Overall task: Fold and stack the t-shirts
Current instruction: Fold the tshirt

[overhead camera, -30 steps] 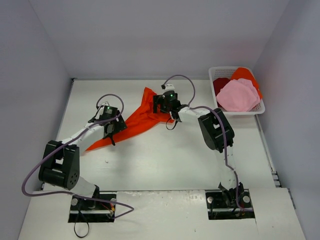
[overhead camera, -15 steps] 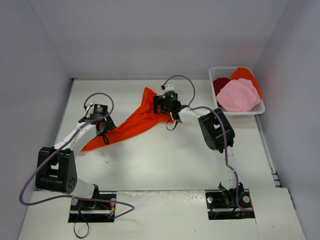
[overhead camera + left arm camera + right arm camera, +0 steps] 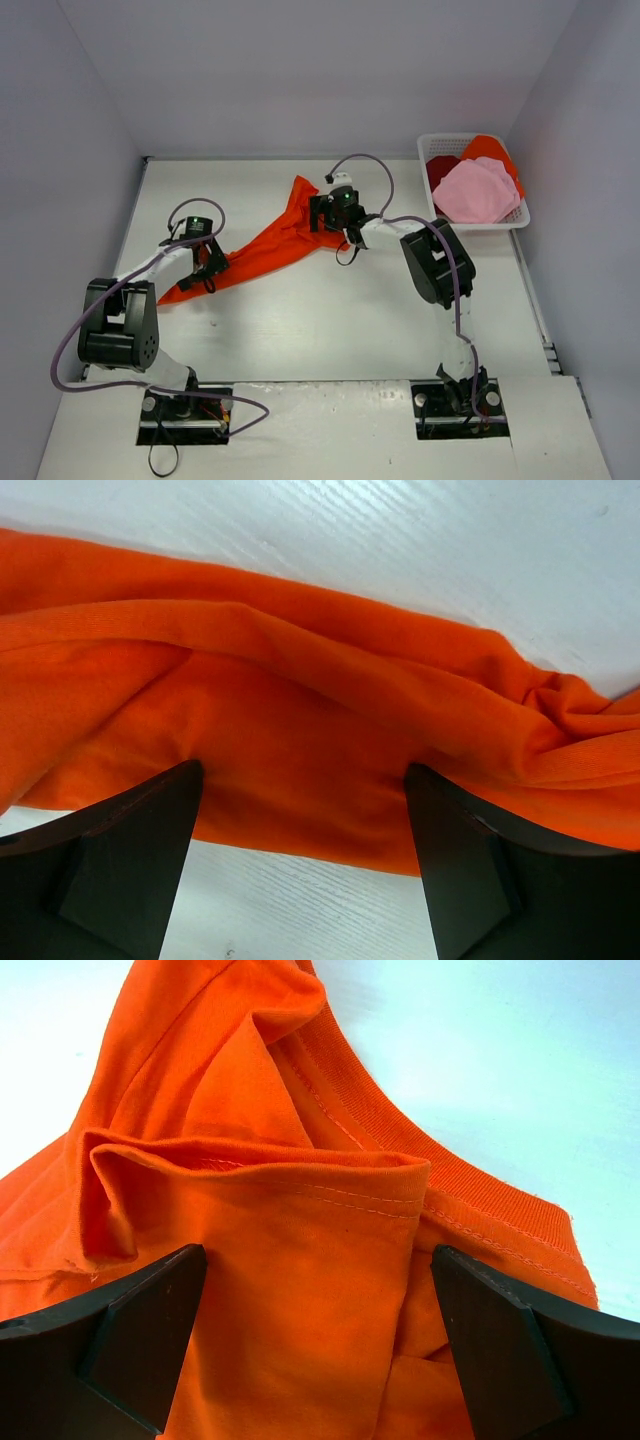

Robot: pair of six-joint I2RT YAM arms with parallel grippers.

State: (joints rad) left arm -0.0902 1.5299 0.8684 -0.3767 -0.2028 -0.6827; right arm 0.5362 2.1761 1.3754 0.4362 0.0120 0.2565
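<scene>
Your left end effector (image 3: 300, 780) stands wide, jaws straddling a bunched ridge of the orange t-shirt (image 3: 270, 245), which lies roped diagonally across the bench (image 3: 300, 330); nothing is gripped. Close here and you likely pinch several layers, locking the twist in. Your right end effector (image 3: 318, 1260) is also wide, over a folded flap (image 3: 280, 1190) beside the collar (image 3: 372, 1118); catching the flap alone would spread the shirt crooked. The other t-shirts (image 3: 475, 190) sit in the basket (image 3: 522, 222).
</scene>
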